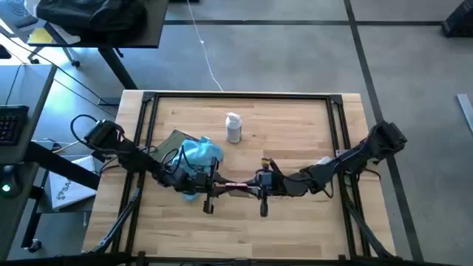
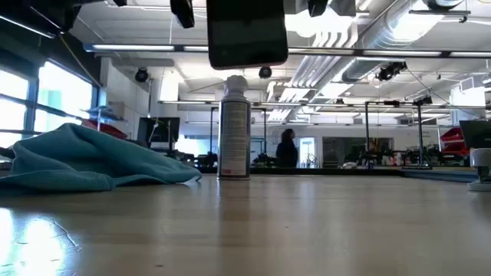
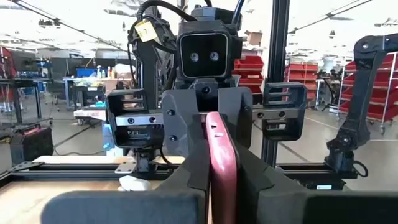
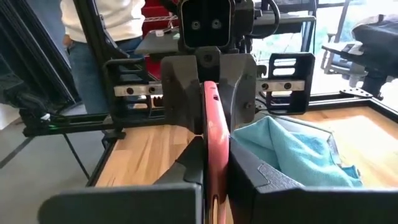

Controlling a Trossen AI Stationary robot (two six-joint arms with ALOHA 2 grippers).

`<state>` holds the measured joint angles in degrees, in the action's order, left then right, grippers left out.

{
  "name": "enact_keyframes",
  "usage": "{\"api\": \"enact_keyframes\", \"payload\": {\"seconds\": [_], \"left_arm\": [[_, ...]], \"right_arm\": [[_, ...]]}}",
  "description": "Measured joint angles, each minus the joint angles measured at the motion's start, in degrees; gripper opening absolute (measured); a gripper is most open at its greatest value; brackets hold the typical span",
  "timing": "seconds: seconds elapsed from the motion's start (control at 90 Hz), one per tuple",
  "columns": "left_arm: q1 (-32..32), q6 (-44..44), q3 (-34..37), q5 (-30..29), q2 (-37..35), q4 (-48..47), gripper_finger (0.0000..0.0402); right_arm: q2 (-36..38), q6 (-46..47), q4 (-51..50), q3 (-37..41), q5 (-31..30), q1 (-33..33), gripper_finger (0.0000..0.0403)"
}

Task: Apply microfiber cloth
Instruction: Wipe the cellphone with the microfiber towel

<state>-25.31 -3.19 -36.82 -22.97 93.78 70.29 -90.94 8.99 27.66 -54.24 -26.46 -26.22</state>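
Two hands meet near the front middle of the bench [image 1: 295, 229], and between them we see a phone in a red case [image 1: 235, 186], edge-on, held by both. From above, the left hand [image 1: 209, 183] sits just beside the light-blue cloth [image 1: 199, 154], and the right hand [image 1: 260, 185] faces it from the other side. The wrist views give us what the overhead cannot: in the left wrist view the left hand's fingers [image 3: 186, 180] press together on the red phone case, and in the right wrist view the right hand's fingers [image 4: 249, 168] likewise clamp the same phone [image 4: 214, 143], which runs on into the opposite hand.

The cloth lies crumpled on the left half of the bench, partly over a flat olive pouch [image 1: 171, 143]. In the low view it [image 2: 84, 157] rests as a heap on the wood, with the spray bottle [image 2: 234, 126] upright to its right; from above, the bottle [image 1: 233, 128] stands apart behind the cloth, near the bench's middle. In the right wrist view the cloth [image 4: 292, 152] shows just beyond that hand.

The black block hanging at the top of the low view is the phone, with fingertips showing on either side. A person [image 4: 102, 31] stands beyond the bench edge in the right wrist view.
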Motion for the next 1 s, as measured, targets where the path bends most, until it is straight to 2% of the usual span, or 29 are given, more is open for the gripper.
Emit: {"api": "enact_keyframes", "payload": {"seconds": [0.133, 0.233, 0.367, 0.489, 0.6, 0.767, 0.9, 1.0], "left_arm": [[-0.91, -2.02, 0.00, -1.25, -0.59, -0.31, 0.0008], [-2.63, -3.75, 0.00, -3.98, -3.42, -4.08, 0.0007], [-6.25, -5.59, 0.00, -11.12, -10.64, -16.65, 0.0007], [-9.74, -4.34, 0.00, -14.73, -18.98, -30.21, 0.0007], [-12.71, 0.24, 0.00, -15.23, -26.22, -46.07, 0.0007], [-16.69, 12.07, 0.00, -13.99, -36.69, -68.11, 0.0007], [-19.23, 19.00, 0.02, -12.87, -42.79, -77.87, 0.0009], [-20.36, 23.28, 0.01, -12.67, -45.32, -84.27, 0.0010]], "right_arm": [[0.03, -0.02, -0.09, -0.02, 0.12, -0.04, 0.0052], [0.71, -1.31, -0.36, -0.02, 0.16, -0.50, 0.0077], [1.46, -2.38, -0.65, -0.04, 0.17, -0.90, 0.0106], [0.38, -1.99, -1.59, -0.09, -0.06, -0.11, 0.0118], [-2.82, -1.53, -1.00, -0.09, -0.49, 1.42, 0.0119], [-10.29, 1.23, 5.40, -0.09, -1.55, 4.61, 0.0119], [-17.49, 1.29, 12.79, -0.19, -1.97, 7.60, 0.0119], [-23.58, 1.27, 15.00, -3.37, -1.95, 9.50, 0.0119]]}}
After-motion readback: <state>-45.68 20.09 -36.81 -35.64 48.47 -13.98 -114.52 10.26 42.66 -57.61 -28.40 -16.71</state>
